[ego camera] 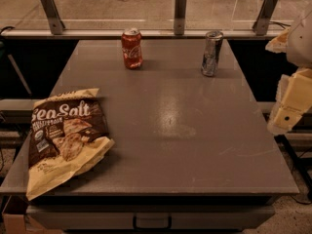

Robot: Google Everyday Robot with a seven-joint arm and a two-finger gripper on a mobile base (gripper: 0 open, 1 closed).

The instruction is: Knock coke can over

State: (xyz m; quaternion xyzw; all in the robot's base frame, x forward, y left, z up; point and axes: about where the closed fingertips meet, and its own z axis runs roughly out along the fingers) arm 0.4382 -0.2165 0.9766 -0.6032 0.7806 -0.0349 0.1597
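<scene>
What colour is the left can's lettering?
White script, on the small red aluminium coke can; camera view. The claw is off the grey table's right edge.

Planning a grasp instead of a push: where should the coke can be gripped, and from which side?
Grip the coke can around its mid-body, coming from the front right: it stands upright, its round sides are free, and the tool hangs off the table's right edge.
</scene>
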